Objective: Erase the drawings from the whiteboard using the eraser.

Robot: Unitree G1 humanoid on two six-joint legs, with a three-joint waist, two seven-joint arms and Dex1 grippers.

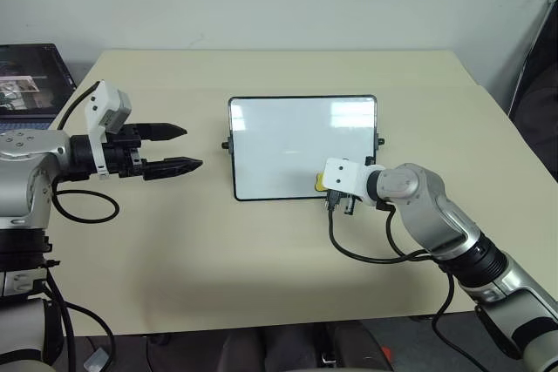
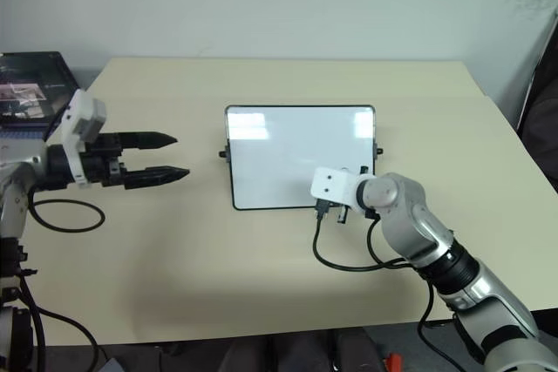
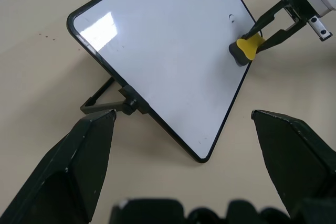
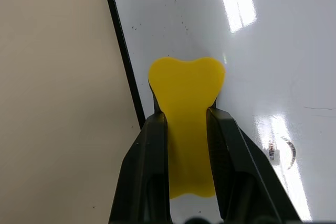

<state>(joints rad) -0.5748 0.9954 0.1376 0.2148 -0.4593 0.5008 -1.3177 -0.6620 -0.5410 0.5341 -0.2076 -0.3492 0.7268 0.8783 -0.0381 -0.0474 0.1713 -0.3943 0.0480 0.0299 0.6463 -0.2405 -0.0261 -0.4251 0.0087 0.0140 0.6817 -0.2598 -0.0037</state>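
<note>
The right hand (image 4: 186, 145) reaches in from the right with its wrist bent down toward the whiteboard (image 1: 288, 141), its two black fingers (image 4: 149, 166) clamped on the narrow waist of the yellow eraser (image 4: 186, 108). The eraser presses on the glossy white surface at the board's near edge, toward its right corner and just inside the thin black frame. A small dark marker scribble (image 4: 286, 150) remains on the white surface just beside the right hand's fingers. The board sits propped at a tilt in the middle of the beige worktop (image 1: 218, 267). The left hand (image 1: 174, 147) hangs above the worktop to the left of the board and apart from it, pointing toward it nearly level, its fingers spread apart and holding nothing. A laptop (image 1: 26, 84) sits at the far left edge.
</note>
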